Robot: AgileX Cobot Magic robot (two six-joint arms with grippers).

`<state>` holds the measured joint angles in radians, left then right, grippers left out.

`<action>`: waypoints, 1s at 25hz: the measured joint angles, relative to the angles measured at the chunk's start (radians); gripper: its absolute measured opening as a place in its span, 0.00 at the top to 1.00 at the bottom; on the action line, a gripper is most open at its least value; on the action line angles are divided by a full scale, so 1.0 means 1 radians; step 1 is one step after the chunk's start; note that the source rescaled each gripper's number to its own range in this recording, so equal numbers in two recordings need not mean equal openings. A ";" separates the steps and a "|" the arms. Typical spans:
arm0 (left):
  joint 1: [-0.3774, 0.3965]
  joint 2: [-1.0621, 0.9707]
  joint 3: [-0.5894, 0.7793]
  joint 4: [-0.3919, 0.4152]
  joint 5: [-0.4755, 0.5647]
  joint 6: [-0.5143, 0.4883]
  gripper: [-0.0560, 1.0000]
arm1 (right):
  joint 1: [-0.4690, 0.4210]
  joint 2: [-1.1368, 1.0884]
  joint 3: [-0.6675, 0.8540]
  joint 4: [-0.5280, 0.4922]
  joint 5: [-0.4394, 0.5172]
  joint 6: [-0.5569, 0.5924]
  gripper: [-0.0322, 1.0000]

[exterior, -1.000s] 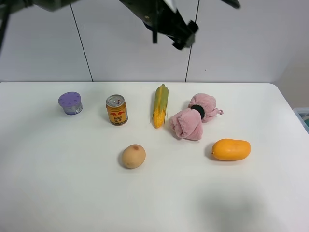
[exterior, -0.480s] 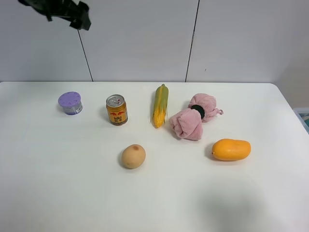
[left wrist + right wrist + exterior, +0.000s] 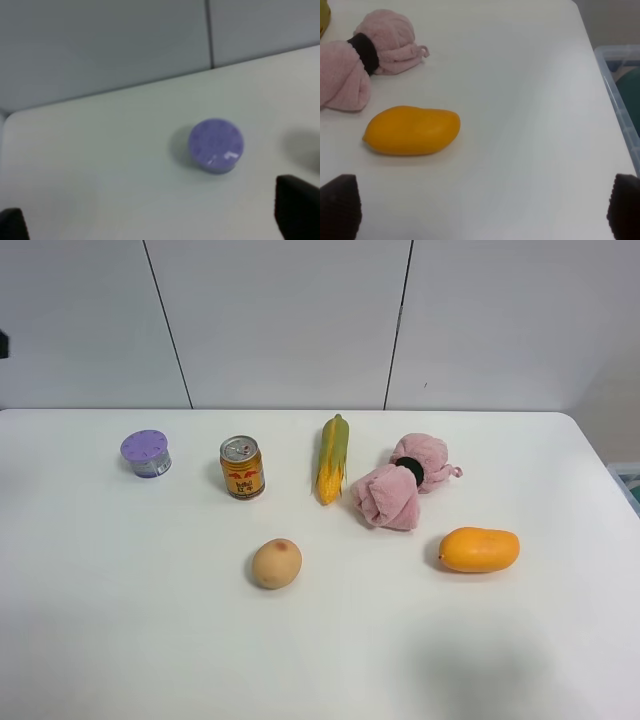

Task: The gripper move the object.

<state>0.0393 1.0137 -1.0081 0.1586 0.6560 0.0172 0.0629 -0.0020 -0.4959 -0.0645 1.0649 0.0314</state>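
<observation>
The pink fluffy towel, cinched by a black band, lies on the white table right of centre, and also shows in the right wrist view. Neither gripper shows in the high view; only a dark sliver sits at its left edge. In the left wrist view my left gripper is open, its dark fingertips wide apart, high above the far left of the table. In the right wrist view my right gripper is open and empty above the table's right part, near the mango and apart from the towel.
An orange mango lies right of and nearer than the towel. A corn cob, a drink can, a round tan fruit and a purple-lidded tub stand to the left. A clear plastic bin sits past the table's right edge.
The dark arm seen at the top of the high view has swung left and left the picture. No object on the table has moved.
</observation>
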 joint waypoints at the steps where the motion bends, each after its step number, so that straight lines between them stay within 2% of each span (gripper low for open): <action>1: 0.022 -0.059 0.033 0.000 0.006 -0.003 0.01 | 0.000 0.000 0.000 0.000 0.000 0.000 0.00; 5: 0.066 -0.327 0.142 -0.001 0.088 -0.030 0.01 | 0.000 0.000 0.000 0.000 0.000 0.000 0.00; 11: 0.069 -0.660 0.226 -0.005 0.257 -0.103 0.01 | 0.000 0.000 0.000 0.000 0.000 0.000 0.00; 18: 0.070 -0.870 0.330 -0.025 0.270 -0.112 0.01 | 0.000 0.000 0.000 0.000 0.000 0.000 0.00; 25: 0.070 -1.017 0.461 -0.096 0.300 -0.112 0.01 | 0.000 0.000 0.000 0.000 0.000 0.000 0.00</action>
<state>0.1094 -0.0038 -0.5467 0.0631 0.9557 -0.0947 0.0629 -0.0020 -0.4959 -0.0645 1.0649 0.0314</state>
